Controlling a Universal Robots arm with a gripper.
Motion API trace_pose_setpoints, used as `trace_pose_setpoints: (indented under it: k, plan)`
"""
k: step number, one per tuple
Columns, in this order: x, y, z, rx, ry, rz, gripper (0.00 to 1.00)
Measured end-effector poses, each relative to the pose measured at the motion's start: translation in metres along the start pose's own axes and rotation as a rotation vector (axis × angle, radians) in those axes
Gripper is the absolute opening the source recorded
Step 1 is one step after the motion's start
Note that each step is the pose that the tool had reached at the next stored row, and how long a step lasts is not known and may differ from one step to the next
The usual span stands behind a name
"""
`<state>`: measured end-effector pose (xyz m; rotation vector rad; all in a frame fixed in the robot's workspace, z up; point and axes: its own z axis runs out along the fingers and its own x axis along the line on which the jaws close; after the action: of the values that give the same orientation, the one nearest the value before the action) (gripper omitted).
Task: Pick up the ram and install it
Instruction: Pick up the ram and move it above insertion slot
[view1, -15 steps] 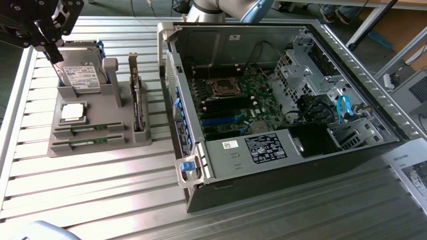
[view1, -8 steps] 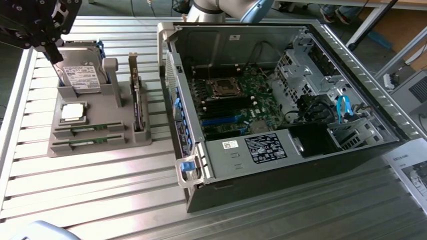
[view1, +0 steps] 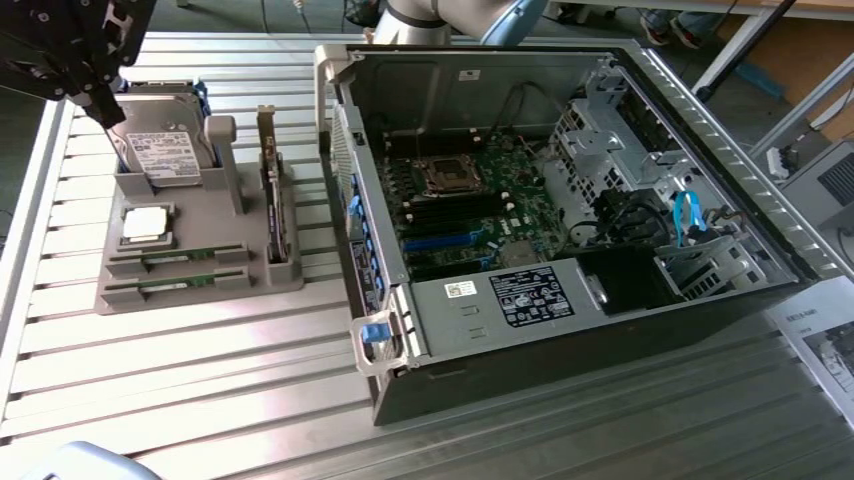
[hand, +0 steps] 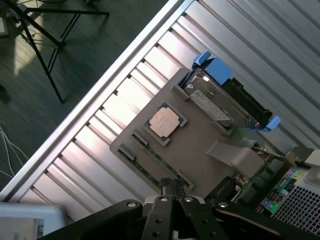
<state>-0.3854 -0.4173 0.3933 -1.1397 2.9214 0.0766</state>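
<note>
On the slatted bench (view1: 200, 380) we see the open computer case (view1: 561, 370), and to the exterior view's left of it a grey holder (view1: 224, 160). The end effector (hand: 173, 187), pressed together and seemingly empty, hangs above the holder, where the ram (view1: 178, 262) lies slotted beside its twin (view1: 174, 290).
</note>
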Motion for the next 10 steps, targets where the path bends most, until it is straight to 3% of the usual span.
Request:
trace_pose_setpoints:
  k: [10]
  plan:
    - [0.0,0.0,0.0,-0.0034,0.0068,-0.153,0.1]
